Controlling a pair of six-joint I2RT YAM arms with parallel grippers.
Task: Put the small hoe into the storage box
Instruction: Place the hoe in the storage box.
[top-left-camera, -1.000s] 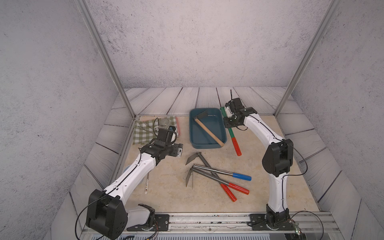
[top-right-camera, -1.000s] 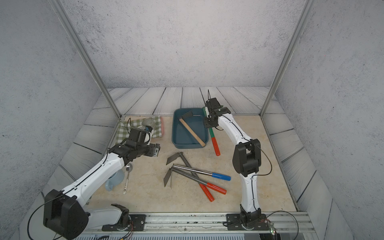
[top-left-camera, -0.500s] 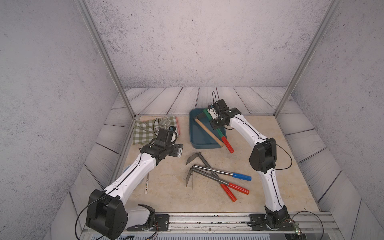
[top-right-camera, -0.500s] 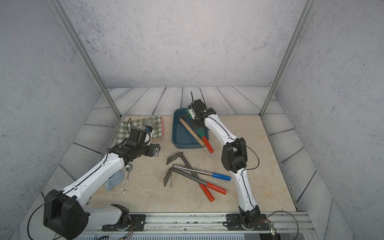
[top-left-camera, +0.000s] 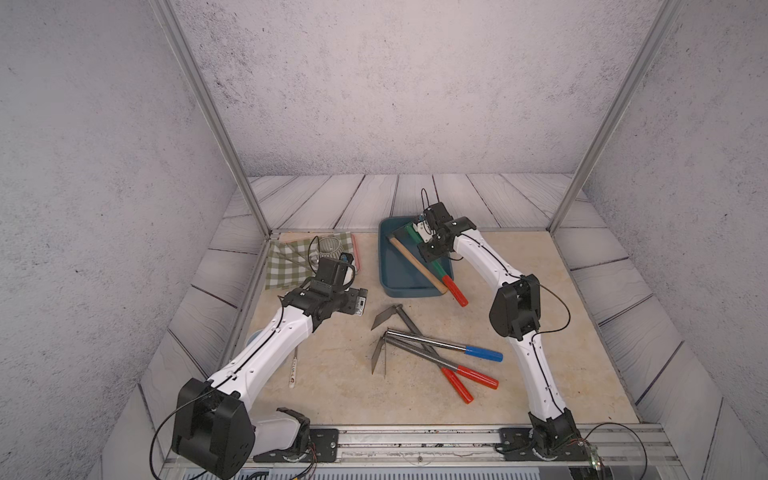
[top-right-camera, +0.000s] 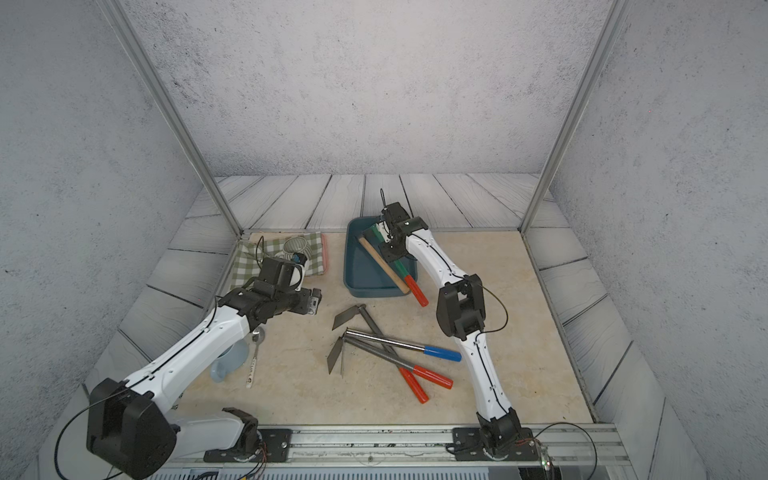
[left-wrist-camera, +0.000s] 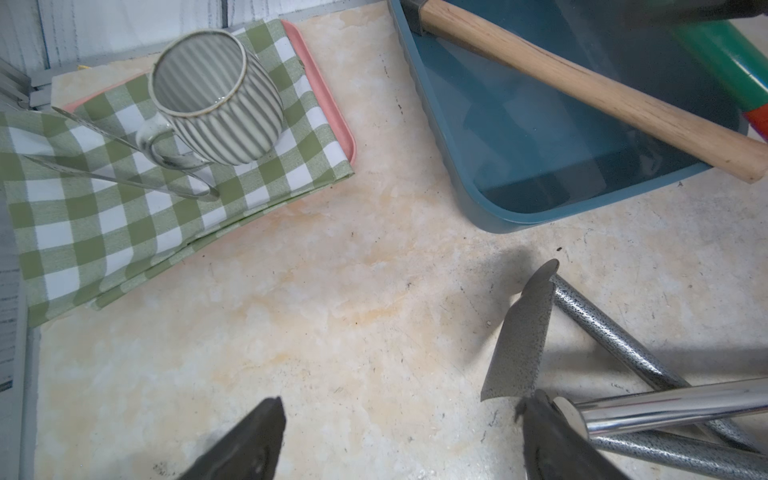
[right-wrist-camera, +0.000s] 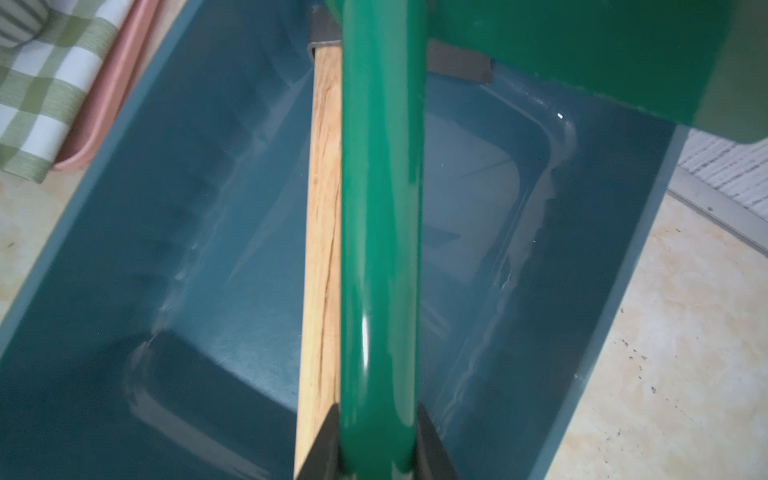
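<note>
My right gripper (top-left-camera: 430, 249) (right-wrist-camera: 376, 440) is shut on the green shaft of the small hoe (top-left-camera: 436, 266) (top-right-camera: 401, 268) (right-wrist-camera: 380, 208). It holds the hoe lengthwise over the dark teal storage box (top-left-camera: 397, 291) (top-right-camera: 365, 286) (right-wrist-camera: 124, 249). The hoe's green blade is at the box's far end, and its red grip (top-left-camera: 455, 291) sticks out past the near right corner. A wooden-handled hoe (top-left-camera: 415, 266) (right-wrist-camera: 322, 208) lies diagonally in the box just beneath it. My left gripper (top-left-camera: 360, 301) (left-wrist-camera: 403, 409) hangs open over bare table, left of the box.
Three metal hoes (top-left-camera: 432, 349) with blue and red grips lie crossed on the table in front of the box, one blade (left-wrist-camera: 519, 340) close to my left gripper. A ribbed cup (left-wrist-camera: 216, 95) stands on a green checked cloth (top-left-camera: 291, 262) at the back left. A spoon (top-left-camera: 294, 368) lies by my left arm.
My right gripper has carried the small hoe leftward, from beside the box's right side to over the box. The left arm has not moved.
</note>
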